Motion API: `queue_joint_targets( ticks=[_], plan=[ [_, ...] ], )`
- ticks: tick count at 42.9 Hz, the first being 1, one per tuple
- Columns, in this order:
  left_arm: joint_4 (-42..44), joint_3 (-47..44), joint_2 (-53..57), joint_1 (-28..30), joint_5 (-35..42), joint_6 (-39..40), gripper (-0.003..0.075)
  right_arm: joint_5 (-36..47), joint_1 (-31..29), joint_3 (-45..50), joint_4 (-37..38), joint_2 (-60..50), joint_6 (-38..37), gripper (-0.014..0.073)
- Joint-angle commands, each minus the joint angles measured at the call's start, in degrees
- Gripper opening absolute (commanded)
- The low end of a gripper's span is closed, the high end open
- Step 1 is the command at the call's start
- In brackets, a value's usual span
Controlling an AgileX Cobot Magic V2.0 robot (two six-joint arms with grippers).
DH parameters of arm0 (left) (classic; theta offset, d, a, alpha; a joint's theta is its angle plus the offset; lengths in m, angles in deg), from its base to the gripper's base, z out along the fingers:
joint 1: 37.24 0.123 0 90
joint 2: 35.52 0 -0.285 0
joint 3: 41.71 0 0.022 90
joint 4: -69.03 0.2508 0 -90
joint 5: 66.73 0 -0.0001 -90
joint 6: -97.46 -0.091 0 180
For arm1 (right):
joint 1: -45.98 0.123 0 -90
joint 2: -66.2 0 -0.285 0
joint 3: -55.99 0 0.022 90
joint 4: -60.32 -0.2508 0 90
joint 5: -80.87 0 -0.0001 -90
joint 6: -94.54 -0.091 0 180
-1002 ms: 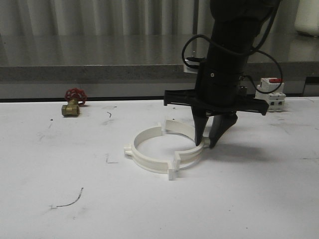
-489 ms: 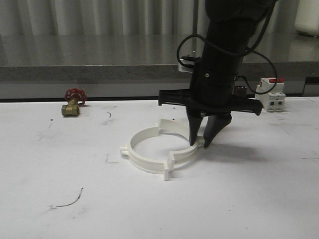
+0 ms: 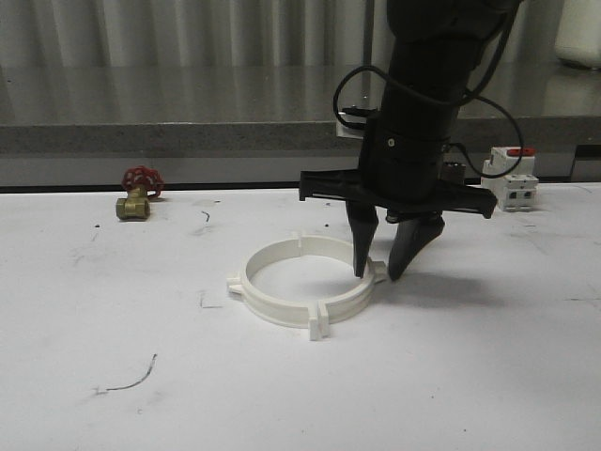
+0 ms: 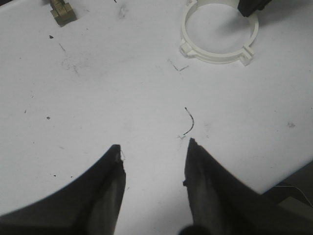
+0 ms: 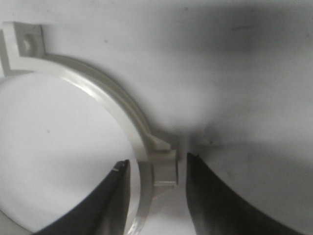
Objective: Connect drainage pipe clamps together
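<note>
white drainage pipe clamps (image 3: 302, 281) sit as a ring mid worktop (image 3: 470, 376); right pincer (image 3: 386, 274) is spread, straddling the ring's right tab joint, maybe touching. left pincer (image 4: 154, 149) spread, hovering apart.

The room is dim and the pictures look grey and grainy. My right end effector (image 3: 383, 275) throws a soft, wide shadow onto the white desk (image 3: 282, 395), spreading toward the desk's right edge. From my right wrist that shadow darkens much of the desk surface, and my fingers (image 5: 215, 200) are blurred and out of focus. From my left wrist, my left end effector (image 4: 154, 149) has fuzzy fingertips too, while the desk beyond them stays fairly sharp and evenly lit.
</note>
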Motion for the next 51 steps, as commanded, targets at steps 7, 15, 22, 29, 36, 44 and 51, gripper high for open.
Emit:
queue_joint_targets(
  ticks=[7, 15, 22, 29, 36, 44, 51],
  plan=[
    [-0.11, 1.44, 0.28, 0.03, 3.5, 0.19, 0.0291, 1.09, -0.02, -1.72, 0.53, -3.25, 0.55, 0.0346],
    [-0.11, 1.44, 0.28, 0.03, 3.5, 0.19, 0.0291, 1.34, -0.07, -1.72, 0.53, -4.83, 0.55, 0.0346],
    [-0.11, 1.44, 0.28, 0.03, 3.5, 0.19, 0.0291, 0.96, -0.07, -1.72, 1.99, -9.25, 0.55, 0.0346],
    [-0.11, 1.44, 0.28, 0.03, 3.5, 0.19, 0.0291, -4.01, -0.07, -1.6, 8.04, -16.49, 3.35, 0.0346],
    [-0.11, 1.44, 0.28, 0.03, 3.5, 0.19, 0.0291, -7.08, -0.07, 0.64, 11.46, -25.7, 8.57, 0.0346],
    [-0.11, 1.44, 0.28, 0.03, 3.5, 0.19, 0.0291, -6.89, -0.07, 7.07, 11.55, -37.9, 12.02, 0.0346],
    [-0.11, 1.44, 0.28, 0.03, 3.5, 0.19, 0.0291, -6.84, -0.07, 14.6, 11.55, -47.28, 12.17, 0.0342]
  ],
)
